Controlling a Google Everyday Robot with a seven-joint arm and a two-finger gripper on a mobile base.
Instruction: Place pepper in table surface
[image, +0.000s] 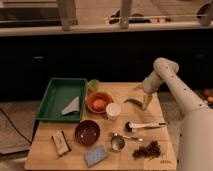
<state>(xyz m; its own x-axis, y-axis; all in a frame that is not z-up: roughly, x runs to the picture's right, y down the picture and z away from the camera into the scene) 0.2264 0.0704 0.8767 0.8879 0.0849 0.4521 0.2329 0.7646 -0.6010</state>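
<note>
The small curved green pepper (132, 102) lies low on the light wooden table surface (165, 135), right of the orange bowl. My gripper (145, 103) reaches down from the white arm at the table's right side, and its tip is at the pepper's right end. I cannot tell whether it holds the pepper or only touches it.
A green tray (56, 95) with a grey wedge sits at the back left. Around the middle are a pale-green round object (93, 86), an orange bowl (99, 102), a white cup (113, 110) and a dark red bowl (87, 132). A white-handled utensil (146, 125), a metal scoop (117, 143), a blue sponge (95, 155) and a brown cluster (147, 150) lie in front.
</note>
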